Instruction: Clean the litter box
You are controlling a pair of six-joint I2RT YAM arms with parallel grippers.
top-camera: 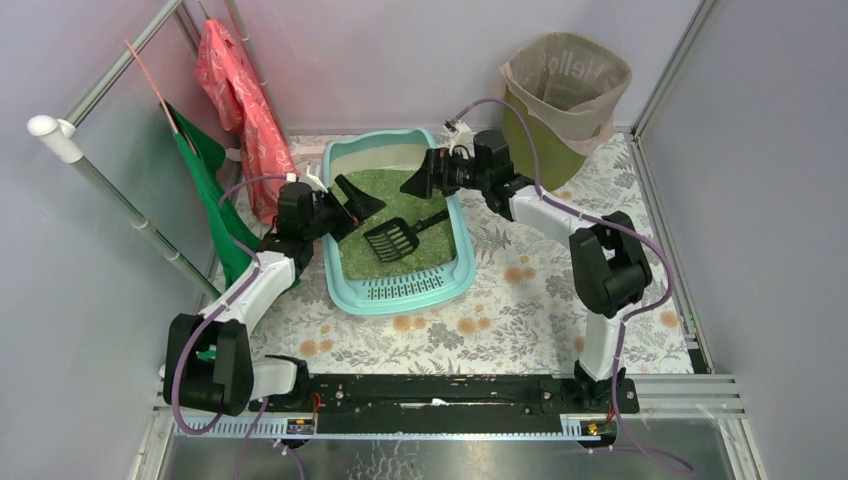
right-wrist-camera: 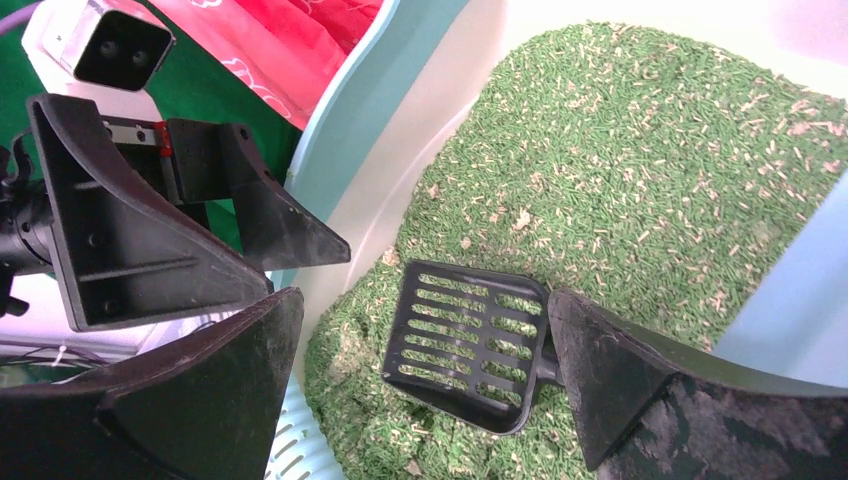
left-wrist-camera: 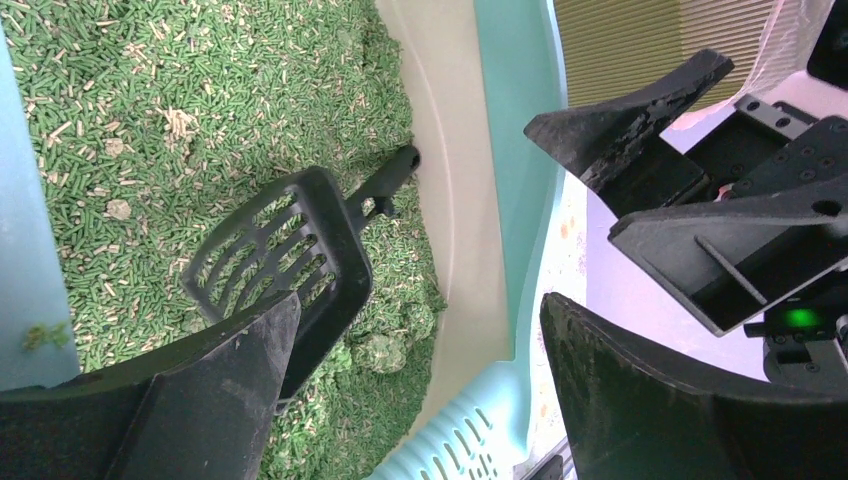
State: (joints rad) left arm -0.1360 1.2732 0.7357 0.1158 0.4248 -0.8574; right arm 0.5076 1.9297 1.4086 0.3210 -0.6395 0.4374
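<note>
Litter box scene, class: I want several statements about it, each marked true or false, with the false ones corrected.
1. The scoop lies on the green granules inside the litter box, and neither gripper holds it. True.
2. The right gripper is shut. False: its jaws stand open above the box.
3. The olive bin stands inside the litter box. False: it stands on the table beyond the box, to the far right.
4. The box's slotted grille is at the end nearest the arm bases. True.
5. The left gripper is open. True.
</note>
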